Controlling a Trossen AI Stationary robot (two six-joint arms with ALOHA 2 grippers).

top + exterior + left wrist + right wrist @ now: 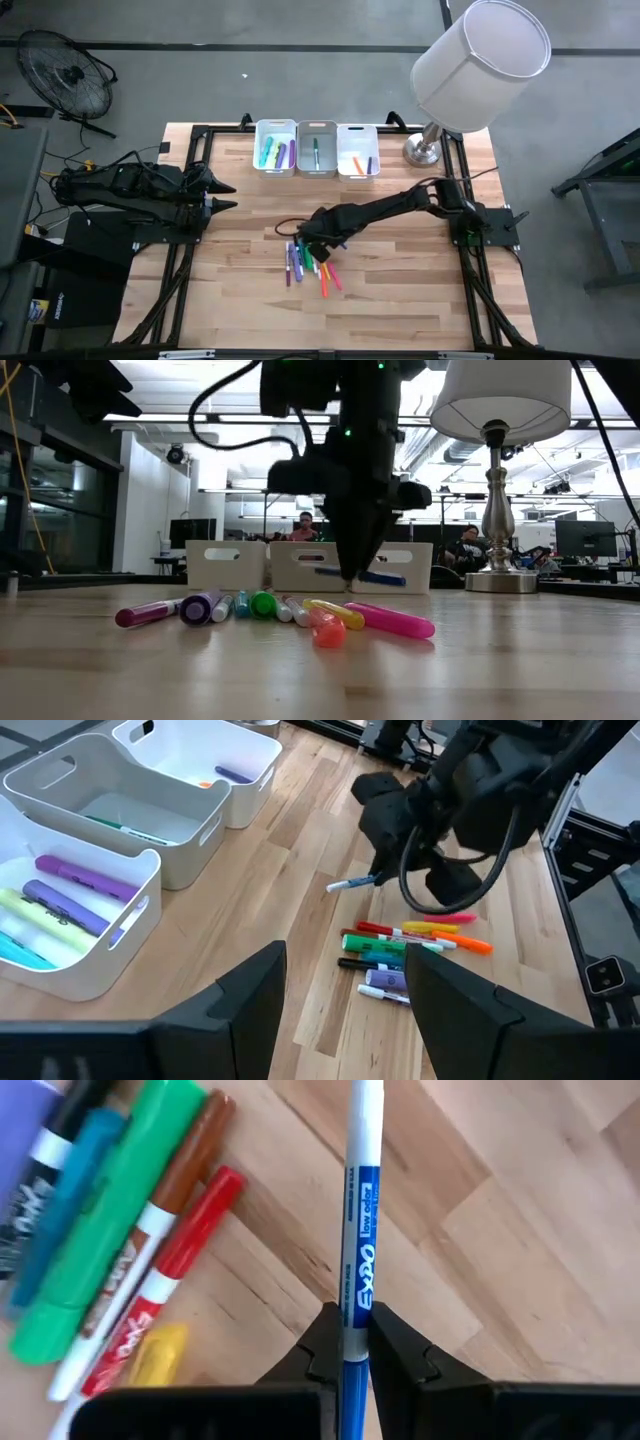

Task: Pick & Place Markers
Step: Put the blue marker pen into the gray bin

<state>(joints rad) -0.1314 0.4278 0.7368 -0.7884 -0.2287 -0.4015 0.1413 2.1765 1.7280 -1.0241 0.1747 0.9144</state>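
Several markers in purple, green, teal, red, orange, yellow and pink lie side by side on the wooden table, also visible in the low view and left wrist view. My right gripper hangs just above the far side of this group, shut on a thin blue-and-white marker. My left gripper waits open near the table's left edge, level, touching nothing. More markers lie in two white bins and a grey one at the far edge. My right gripper pinches the blue-and-white marker by its body, near mid-length, between its two fingers. The fingers come from above, pointing down, and lie across the marker. The marker is lifted clear of the table and roughly level, its white end sticking out.
A lamp with a white shade stands at the far right corner. The left bin holds yellow, green and purple markers, the middle bin a green one, the right bin an orange and a purple one. Bare wood lies toward the near edge.
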